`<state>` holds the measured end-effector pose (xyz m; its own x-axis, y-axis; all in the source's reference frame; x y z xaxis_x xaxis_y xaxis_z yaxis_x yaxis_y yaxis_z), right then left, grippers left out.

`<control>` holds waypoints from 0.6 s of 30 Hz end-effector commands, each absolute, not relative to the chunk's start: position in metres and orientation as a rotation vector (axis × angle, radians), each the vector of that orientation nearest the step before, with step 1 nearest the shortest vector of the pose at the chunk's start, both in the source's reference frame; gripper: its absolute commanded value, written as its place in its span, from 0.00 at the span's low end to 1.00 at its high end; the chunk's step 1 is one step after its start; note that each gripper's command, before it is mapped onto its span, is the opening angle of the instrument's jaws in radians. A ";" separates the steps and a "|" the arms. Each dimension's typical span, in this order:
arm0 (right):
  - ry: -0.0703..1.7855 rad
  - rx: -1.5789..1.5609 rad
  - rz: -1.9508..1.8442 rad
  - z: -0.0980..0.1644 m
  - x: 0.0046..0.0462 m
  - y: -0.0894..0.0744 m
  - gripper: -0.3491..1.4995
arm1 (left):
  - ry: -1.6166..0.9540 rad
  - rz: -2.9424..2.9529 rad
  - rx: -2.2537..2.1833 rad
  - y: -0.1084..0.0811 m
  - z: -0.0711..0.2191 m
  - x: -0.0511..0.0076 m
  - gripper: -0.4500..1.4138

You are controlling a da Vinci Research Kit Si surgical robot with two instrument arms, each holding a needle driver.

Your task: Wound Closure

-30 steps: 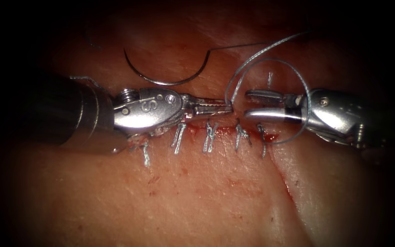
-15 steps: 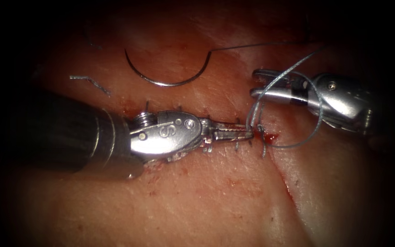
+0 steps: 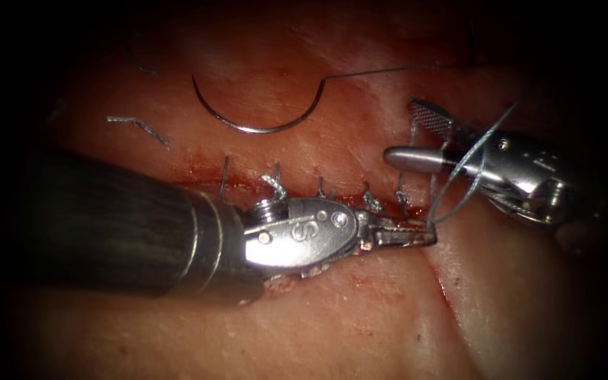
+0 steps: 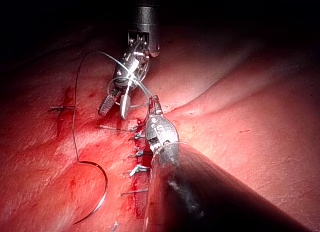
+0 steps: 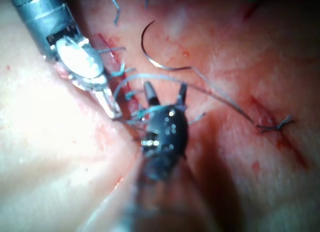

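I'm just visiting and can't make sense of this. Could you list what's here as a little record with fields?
Left tool: jaws shut on the thread, at the right end of the cut
Right tool: jaws open, holding nothing, thread looped around it
Needle: lying free on the tissue above the cut, not in it
Cut: crossed by a row of stitches
Red fluid: along the cut
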<state>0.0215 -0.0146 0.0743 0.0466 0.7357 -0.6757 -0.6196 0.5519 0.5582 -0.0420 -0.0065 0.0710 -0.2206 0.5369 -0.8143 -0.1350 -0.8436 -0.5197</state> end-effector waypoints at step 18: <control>0.916 0.132 1.421 0.084 0.0198 -0.014 0.90 | -0.474 2.109 -1.620 -0.006 0.072 -0.0415 0.00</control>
<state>0.0192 -0.0145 0.0832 -0.1154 0.8809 -0.4590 -0.7870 0.2008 0.5834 -0.0410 -0.0054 0.0719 -0.2209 0.5338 -0.8163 -0.1331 -0.8456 -0.5169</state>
